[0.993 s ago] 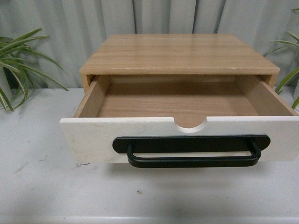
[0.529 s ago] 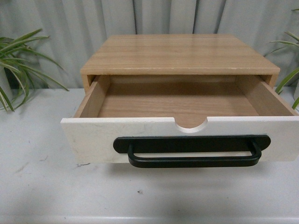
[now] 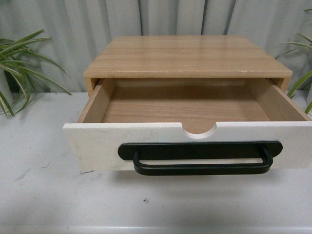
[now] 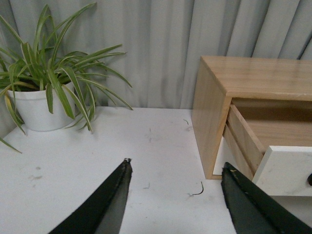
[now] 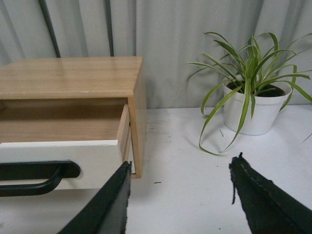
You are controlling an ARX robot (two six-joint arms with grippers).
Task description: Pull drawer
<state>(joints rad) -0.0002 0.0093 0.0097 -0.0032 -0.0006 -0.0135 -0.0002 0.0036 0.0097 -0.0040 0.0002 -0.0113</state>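
Note:
The drawer (image 3: 97, 144) stands pulled far out of its light wood cabinet (image 3: 185, 56), its white front toward me, with the black bar handle (image 3: 201, 158) and a half-round notch (image 3: 200, 130) in the top edge; the wood inside is bare. Neither arm shows in the front view. My left gripper (image 4: 176, 165) is open over the white table, to the left of the cabinet, with the drawer front (image 4: 287, 168) beside one finger. My right gripper (image 5: 184, 163) is open too, right of the cabinet, near the drawer (image 5: 58, 161) and its handle (image 5: 34, 175).
A potted plant (image 4: 46, 105) in a white pot stands left of the cabinet, and another (image 5: 253, 109) stands to its right. Grey curtains (image 3: 156, 17) hang behind. The white table (image 3: 44, 195) stretches in front of the drawer.

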